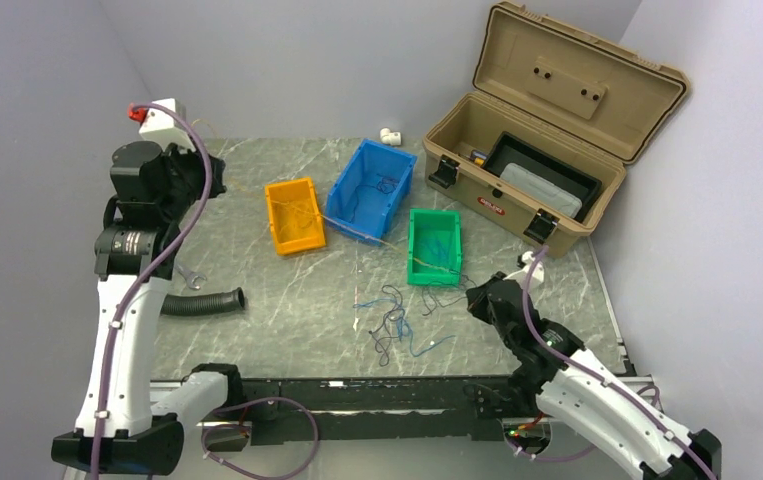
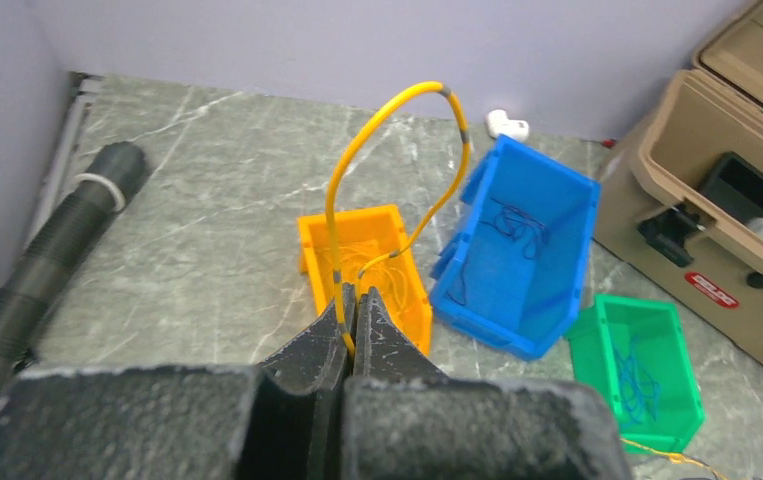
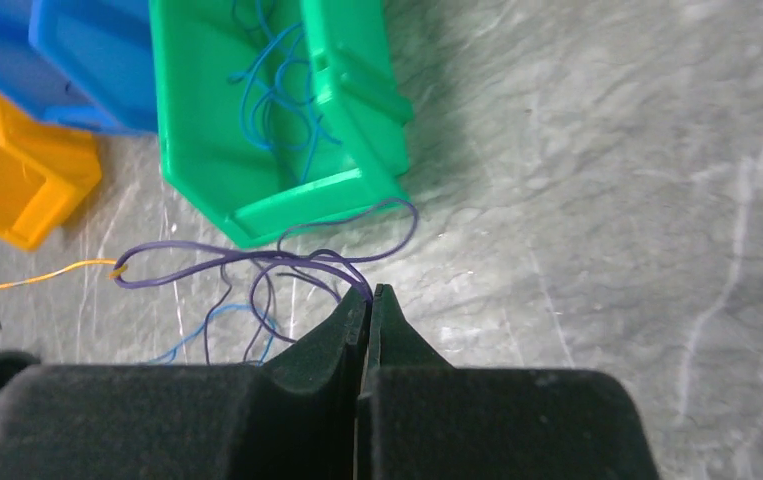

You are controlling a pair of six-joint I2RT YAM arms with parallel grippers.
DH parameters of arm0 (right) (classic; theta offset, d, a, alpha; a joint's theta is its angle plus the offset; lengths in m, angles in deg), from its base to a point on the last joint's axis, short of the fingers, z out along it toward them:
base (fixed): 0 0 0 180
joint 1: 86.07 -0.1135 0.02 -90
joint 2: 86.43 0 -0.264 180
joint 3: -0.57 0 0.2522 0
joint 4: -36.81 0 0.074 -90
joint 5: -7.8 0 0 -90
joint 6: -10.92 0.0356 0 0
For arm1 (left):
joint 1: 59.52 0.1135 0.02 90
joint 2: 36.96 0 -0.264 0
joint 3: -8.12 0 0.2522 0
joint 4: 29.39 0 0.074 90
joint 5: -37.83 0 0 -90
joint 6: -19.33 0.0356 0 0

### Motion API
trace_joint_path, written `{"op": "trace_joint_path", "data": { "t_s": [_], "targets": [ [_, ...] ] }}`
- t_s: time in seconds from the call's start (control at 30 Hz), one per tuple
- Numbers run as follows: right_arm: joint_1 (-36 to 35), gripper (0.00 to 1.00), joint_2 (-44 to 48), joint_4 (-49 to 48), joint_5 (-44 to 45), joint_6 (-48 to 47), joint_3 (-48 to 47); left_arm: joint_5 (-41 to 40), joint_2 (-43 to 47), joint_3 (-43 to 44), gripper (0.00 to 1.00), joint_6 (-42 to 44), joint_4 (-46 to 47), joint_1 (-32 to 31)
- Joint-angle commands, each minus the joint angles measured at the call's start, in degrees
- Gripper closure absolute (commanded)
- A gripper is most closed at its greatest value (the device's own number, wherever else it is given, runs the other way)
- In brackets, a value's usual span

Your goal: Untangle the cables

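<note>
Left gripper (image 2: 353, 318) clamps yellow wire (image 2: 387, 105), high over orange bin (image 2: 312, 240) | right gripper (image 3: 369, 300) pinches purple wire (image 3: 257, 258) beside green bin (image 3: 347, 190) | the two seemingly hooked, held apart to free them | cables (image 1: 397, 322) heaped on table (image 1: 287, 300)

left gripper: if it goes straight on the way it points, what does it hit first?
Unclear: in the left wrist view the left gripper, shut on a yellow cable, is high above the bins, but how steeply it points can't be told, so what it would hit first can't either.
</note>
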Motion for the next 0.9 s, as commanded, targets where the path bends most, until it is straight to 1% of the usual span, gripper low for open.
{"op": "trace_joint_path", "data": {
  "t_s": [0.0, 0.03, 0.1, 0.23, 0.27, 0.3, 0.37, 0.4, 0.47, 0.57, 0.73, 0.87],
  "targets": [
    [0.1, 1.00, 5.4, 9.5, 10.5, 7.3, -2.8, -3.8, 1.0, 2.8, 1.00, 1.4, -0.9, 2.4],
    [0.1, 1.00, 6.7, 10.7, 12.2, 8.3, -2.8, -3.8, 1.3, 2.5, 1.00, 1.3, -0.7, 3.7],
    [0.1, 1.00, 8.9, 13.2, 15.0, 10.4, -3.0, -6.7, 1.7, 1.7, 1.00, 0.7, -0.7, 4.9],
    [0.1, 1.00, 11.3, 19.4, 19.9, 16.0, -4.1, -11.5, 3.5, -0.6, 1.00, -0.7, 0.6, 5.4],
    [0.1, 1.00, 11.5, 18.9, 19.8, 14.9, -4.3, -10.3, 3.9, -1.1, 1.00, -0.9, 1.3, 5.4],
    [0.1, 1.00, 11.7, 15.7, 18.4, 10.2, -4.1, -7.5, 4.2, -1.8, 1.00, -1.1, 2.5, 5.4],
    [0.1, 1.00, 11.1, 8.7, 12.3, -0.3, -4.0, 0.9, 4.0, -2.6, 1.00, -2.1, 5.0, 5.4],
    [0.1, 1.00, 10.4, 4.4, 8.9, -3.7, -3.9, 4.7, 3.6, -2.7, 1.00, -2.9, 6.2, 5.4],
    [0.1, 1.00, 8.8, -0.7, 3.0, -8.1, -3.9, 10.2, 2.0, -1.8, 1.00, -3.8, 7.2, 5.4],
    [0.1, 1.00, 5.8, -5.3, -2.5, -10.7, -4.3, 13.4, -0.4, 0.8, 1.00, -4.2, 6.2, 5.4],
    [0.0, 1.00, 2.5, -8.7, -5.8, -12.9, -4.6, 15.8, -3.1, 4.7, 1.00, -5.1, 6.3, 5.4],
    [0.0, 1.00, 1.7, -11.8, -8.4, -14.5, -4.3, 21.2, -5.7, 6.6, 1.00, -7.9, 9.0, 5.4]
  ]
}}
